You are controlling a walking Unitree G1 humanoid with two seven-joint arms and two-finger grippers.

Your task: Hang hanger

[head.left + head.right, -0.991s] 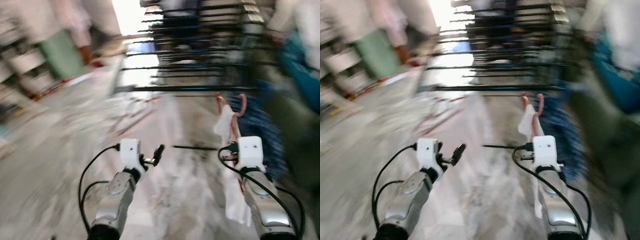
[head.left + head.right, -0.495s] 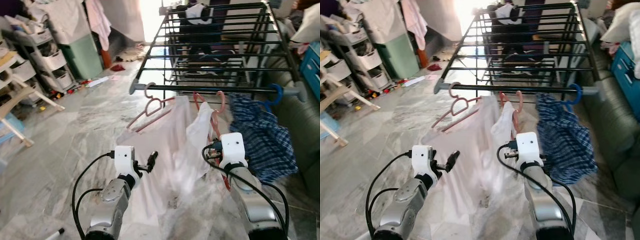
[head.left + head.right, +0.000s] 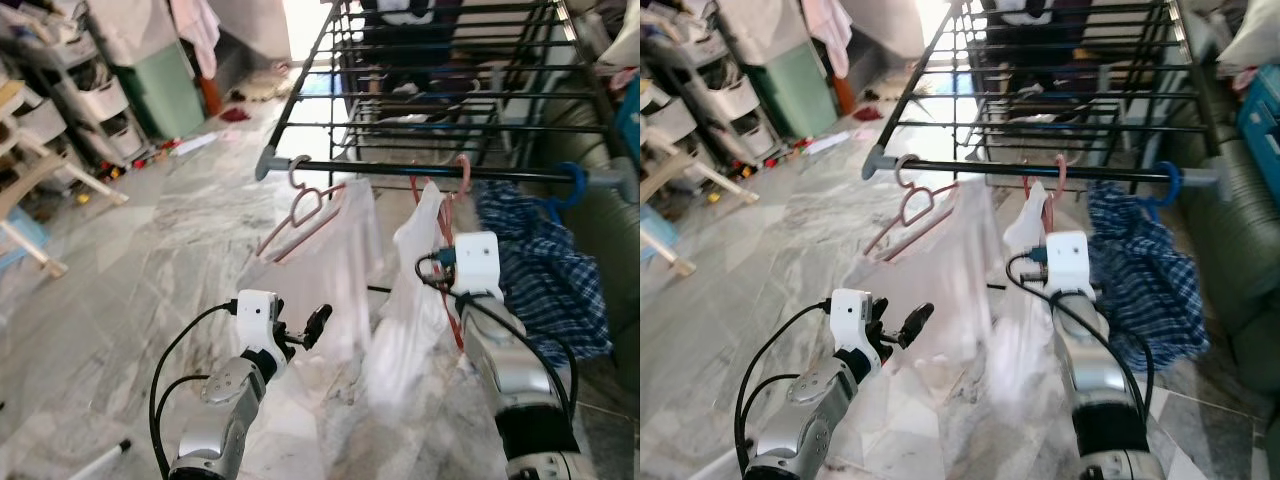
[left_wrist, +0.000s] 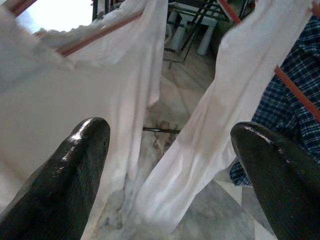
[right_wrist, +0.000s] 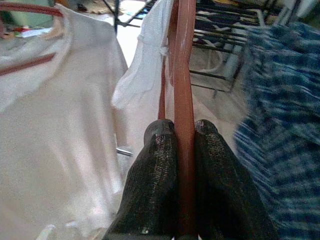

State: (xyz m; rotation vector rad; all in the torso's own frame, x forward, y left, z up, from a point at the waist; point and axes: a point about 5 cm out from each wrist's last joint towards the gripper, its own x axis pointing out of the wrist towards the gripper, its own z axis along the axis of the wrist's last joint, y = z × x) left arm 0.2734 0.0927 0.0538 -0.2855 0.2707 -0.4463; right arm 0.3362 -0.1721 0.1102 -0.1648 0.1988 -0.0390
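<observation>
My right gripper (image 5: pixel 185 131) is shut on the lower bar of a red-pink hanger (image 5: pixel 183 60) that carries a white garment (image 3: pixel 415 290). Its hook (image 3: pixel 461 172) is up at the black front rail (image 3: pixel 400 168) of the drying rack. I cannot tell whether the hook rests on the rail. A second pink hanger (image 3: pixel 300 208) with a white shirt (image 3: pixel 335 250) hangs on the same rail to the left. My left gripper (image 3: pixel 318 325) is open, low in front of that shirt, holding nothing.
A blue plaid garment (image 3: pixel 545 270) hangs on a blue hanger (image 3: pixel 570 182) at the rail's right end. A grey-green sofa (image 3: pixel 612 240) stands to the right. Storage shelves (image 3: pixel 70 100), a green bin (image 3: pixel 165 85) and a white stool (image 3: pixel 35 200) line the left. The floor is marble.
The view was blurred by movement and is now steady and closer to the rack. My right gripper has moved the hanger forward, bringing its hook to the rail.
</observation>
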